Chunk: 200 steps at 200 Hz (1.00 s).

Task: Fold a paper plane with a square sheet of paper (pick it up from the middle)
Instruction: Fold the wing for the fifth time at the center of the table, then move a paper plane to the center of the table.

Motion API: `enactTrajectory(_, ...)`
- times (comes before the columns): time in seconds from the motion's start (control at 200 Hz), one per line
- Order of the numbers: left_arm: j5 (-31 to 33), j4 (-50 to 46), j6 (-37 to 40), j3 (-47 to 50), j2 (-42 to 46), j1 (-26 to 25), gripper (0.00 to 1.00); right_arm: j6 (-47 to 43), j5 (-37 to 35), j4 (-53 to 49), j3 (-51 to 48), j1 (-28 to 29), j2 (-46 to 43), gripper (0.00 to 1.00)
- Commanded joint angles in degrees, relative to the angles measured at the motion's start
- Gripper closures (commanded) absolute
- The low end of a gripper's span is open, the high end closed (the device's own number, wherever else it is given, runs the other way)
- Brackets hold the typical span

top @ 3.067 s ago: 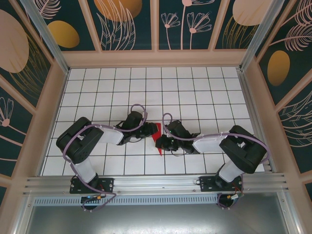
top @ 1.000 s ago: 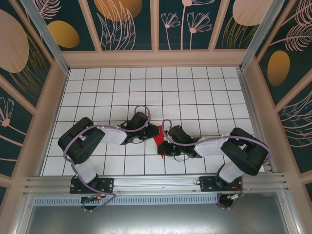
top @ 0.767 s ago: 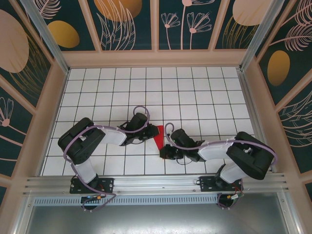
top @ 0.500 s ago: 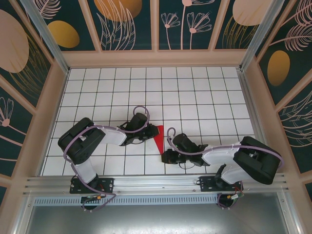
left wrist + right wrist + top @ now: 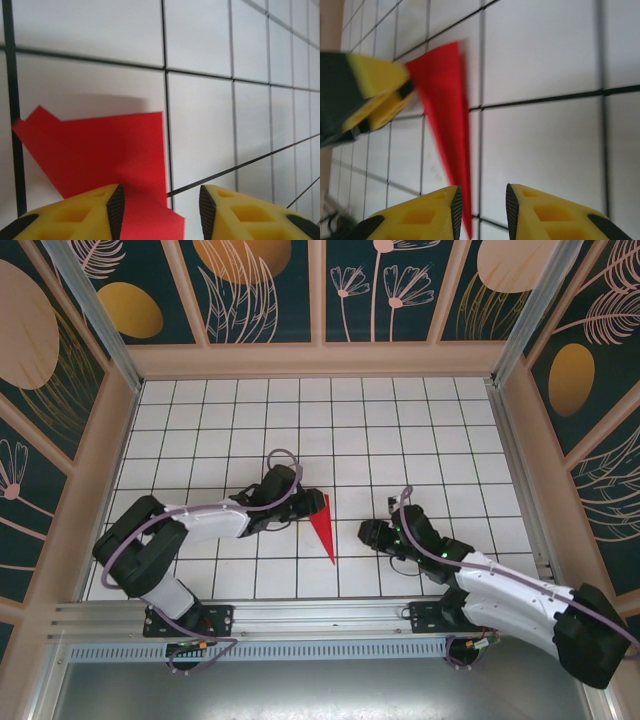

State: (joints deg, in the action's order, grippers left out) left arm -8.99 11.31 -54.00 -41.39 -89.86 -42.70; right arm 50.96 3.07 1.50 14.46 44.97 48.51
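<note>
The square sheet of paper is folded into a slim red paper plane (image 5: pixel 322 523), lying on the white grid table with its sharp tip toward the near edge. My left gripper (image 5: pixel 303 503) is at the plane's wide far end, open. In the left wrist view the red paper (image 5: pixel 100 145) lies on the table and reaches in between the yellow fingers (image 5: pixel 90 212) of that gripper (image 5: pixel 159 210), which is not clamped on it. My right gripper (image 5: pixel 366 533) is open, a short way right of the plane. The right wrist view has the plane (image 5: pixel 445 100) ahead of this gripper (image 5: pixel 481 212).
The table (image 5: pixel 400 430) is walled by a raised beige frame (image 5: pixel 320 360) at the back and both sides. An aluminium rail (image 5: pixel 320 615) runs along the near edge by the arm bases. In the right wrist view, the left gripper's yellow finger (image 5: pixel 375 75) touches the plane's wide end.
The right arm has pulled back to the right, off the plane, and opened. The left gripper has opened too. The plane now lies flat on the table.
</note>
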Motion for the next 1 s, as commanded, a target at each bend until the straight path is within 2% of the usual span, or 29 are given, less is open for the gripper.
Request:
enactTrajectory(0.0, 5.4, -10.2, 2.3, -3.7, 4.1, 0.2, 0.51, -0.1, -1.8, 1.7, -1.8, -2.6, -0.8, 0.65)
enactTrajectory(0.11, 7.5, -12.8, 0.3, -3.1, 7.0, 0.2, 0.49, -1.4, -0.9, 2.5, -1.6, -4.0, 0.0, 0.57)
enactTrajectory(0.215, 9.0, -14.5, -1.1, -2.3, 8.8, -0.5, 0.47, -3.2, -0.5, 2.6, -1.7, -5.3, 0.8, 0.54)
enactTrajectory(0.285, 10.3, -16.4, -1.5, -1.7, 9.3, -1.1, 0.5, -3.8, -1.4, 3.0, -2.2, -6.0, 1.3, 0.54)
enactTrajectory(0.485, 18.7, -24.2, -5.1, -2.7, 10.2, -3.9, 0.44, -6.5, 0.4, 7.4, -3.6, -7.5, 1.5, 0.48)
enactTrajectory(0.56, 21.8, -29.2, -5.5, -6.4, 7.9, -5.5, 0.41, -7.0, 1.3, 8.8, -4.1, -7.9, 1.7, 0.44)
enactTrajectory(0.716, 26.5, -35.4, -7.6, -13.8, 1.4, -10.2, 0.27, -8.5, 5.6, 11.3, -3.9, -10.1, 4.3, 0.44)
enactTrajectory(0.996, 29.4, -45.3, -8.2, -29.2, -14.0, -12.9, 0.25, -10.3, 10.0, 11.3, -1.8, -12.3, 9.2, 0.44)
